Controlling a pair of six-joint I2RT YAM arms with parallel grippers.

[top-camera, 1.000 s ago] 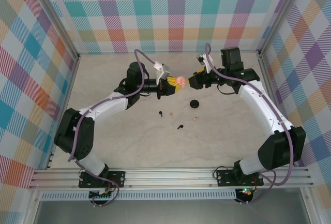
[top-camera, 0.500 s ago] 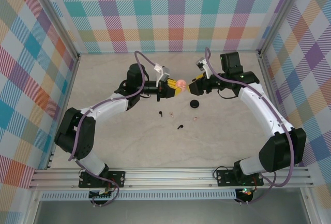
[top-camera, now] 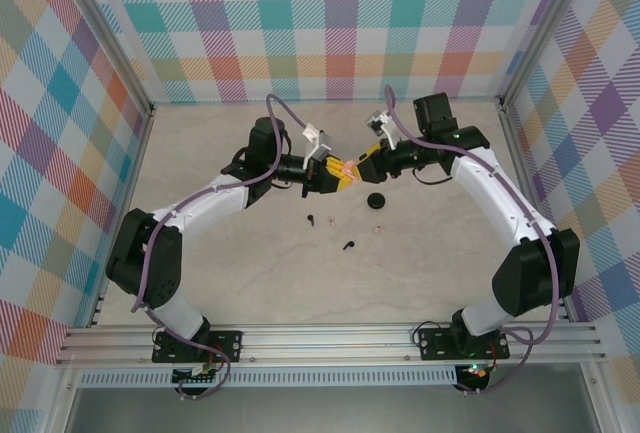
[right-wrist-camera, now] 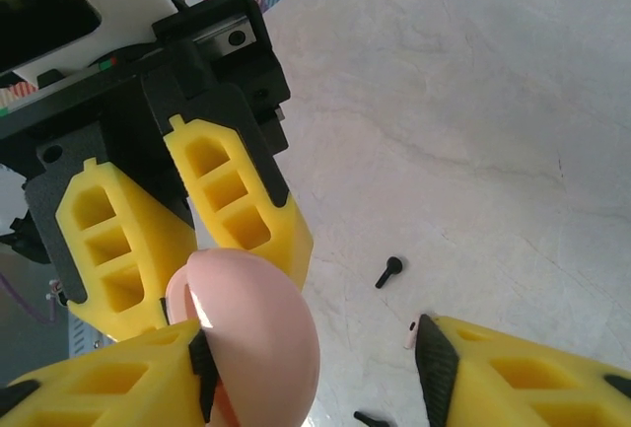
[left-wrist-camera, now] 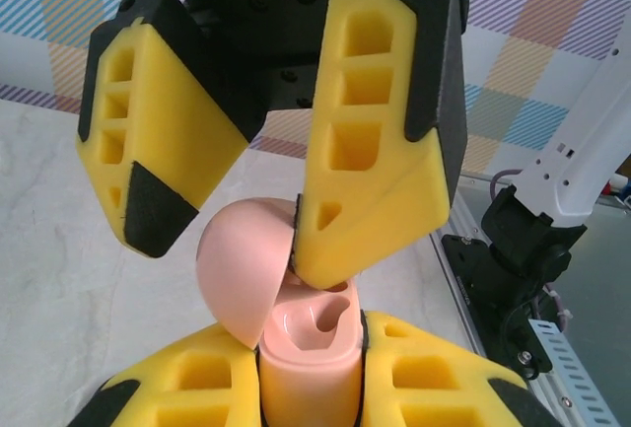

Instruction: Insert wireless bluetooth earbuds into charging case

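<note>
Touching left claw's point(left-wrist-camera: 310, 373) clamped pink case point(left-wrist-camera: 304, 388), right claw point(right-wrist-camera: 311, 373) gapes.

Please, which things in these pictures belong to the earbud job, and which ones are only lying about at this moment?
In hand now:
- pink case, lid open, held by the left claw
- right claw, open, at the lid

Lying on the table, but also for the job:
- black case
- black bud, second black bud
- pale bud, second pale bud
</note>
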